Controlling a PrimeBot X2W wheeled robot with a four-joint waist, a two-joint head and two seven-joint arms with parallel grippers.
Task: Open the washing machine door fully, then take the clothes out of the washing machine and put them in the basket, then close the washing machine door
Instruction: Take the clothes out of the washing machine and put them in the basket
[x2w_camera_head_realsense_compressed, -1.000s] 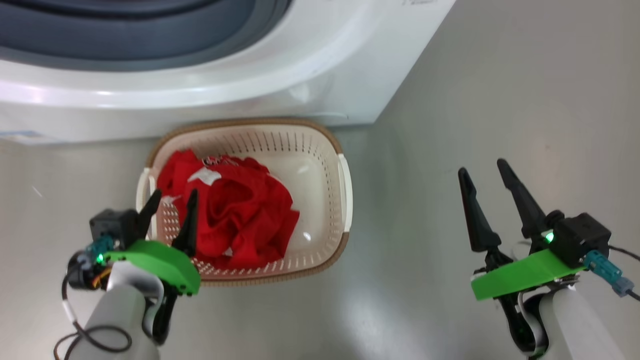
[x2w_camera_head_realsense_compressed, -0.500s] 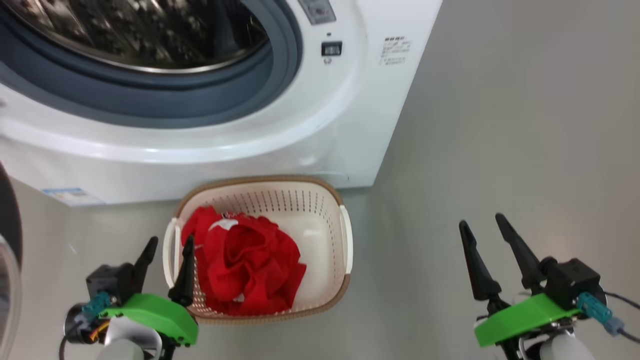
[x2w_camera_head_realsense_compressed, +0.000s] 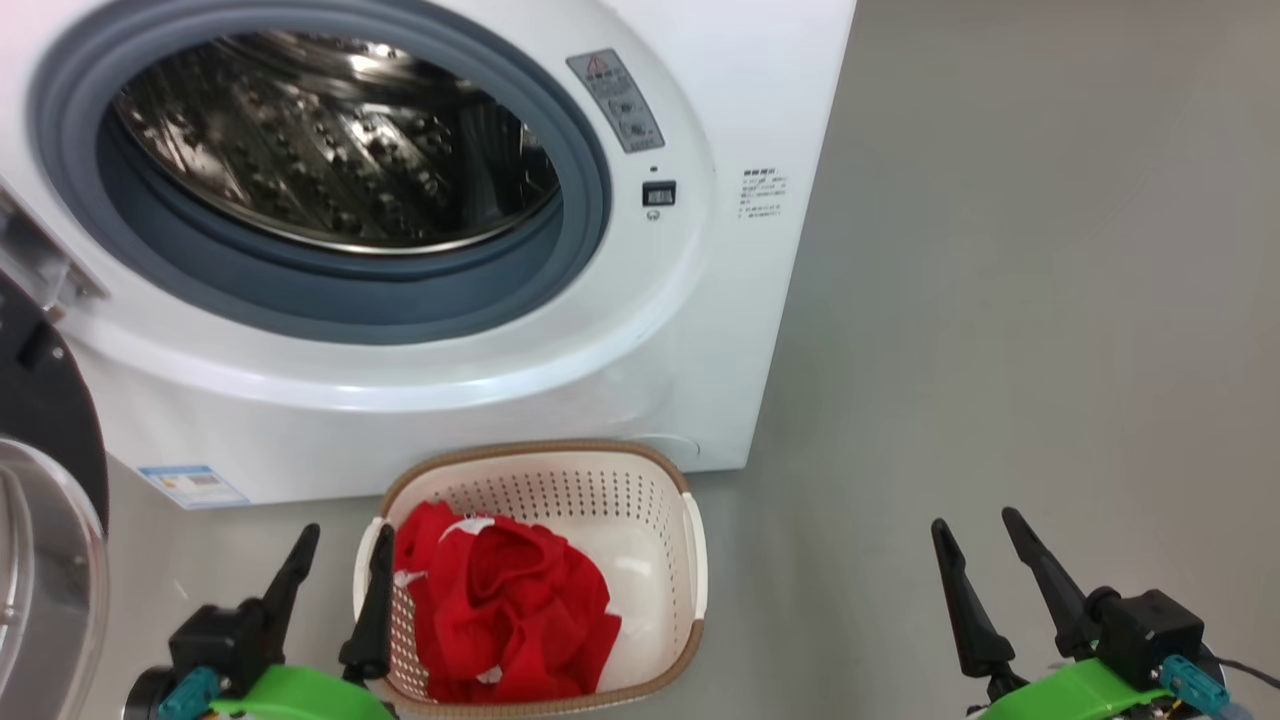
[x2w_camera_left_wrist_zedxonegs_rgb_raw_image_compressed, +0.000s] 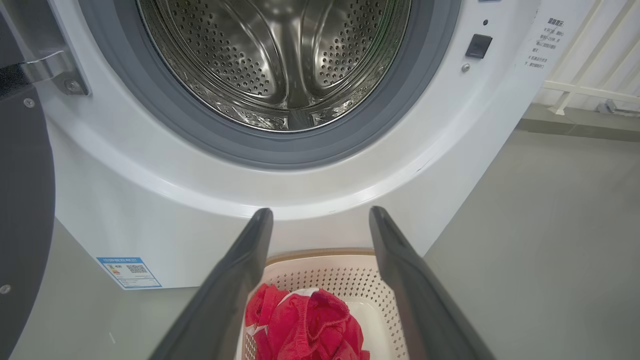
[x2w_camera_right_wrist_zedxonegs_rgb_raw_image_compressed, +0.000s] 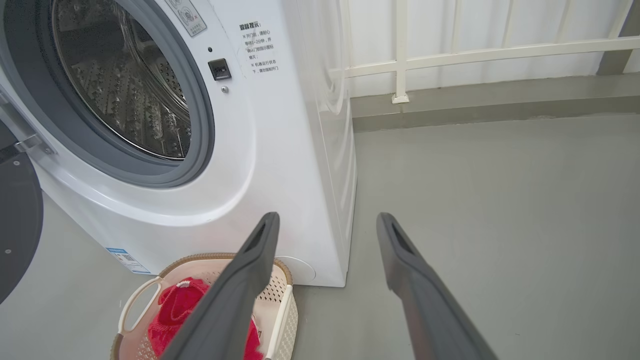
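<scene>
Camera higher; railing (x2w_camera_right_wrist_zedxonegs_rgb_raw_image_compressed: 475, 52) beyond washing machine (x2w_camera_right_wrist_zedxonegs_rgb_raw_image_compressed: 280, 150)

washing machine door (x2w_camera_head_realsense_compressed: 45, 500) left of the washing machine (x2w_camera_head_realsense_compressed: 480, 400) was cut off at the view's edge, basket (x2w_camera_head_realsense_compressed: 695, 570) in front of it was clipped at its near rim, blue label (x2w_camera_head_realsense_compressed: 192, 485) on its lower front was unreadably small

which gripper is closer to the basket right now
Left. The left gripper sits at the left rim of the basket, next to the clothes; the right gripper is over the floor, well off the basket's right side.
</scene>
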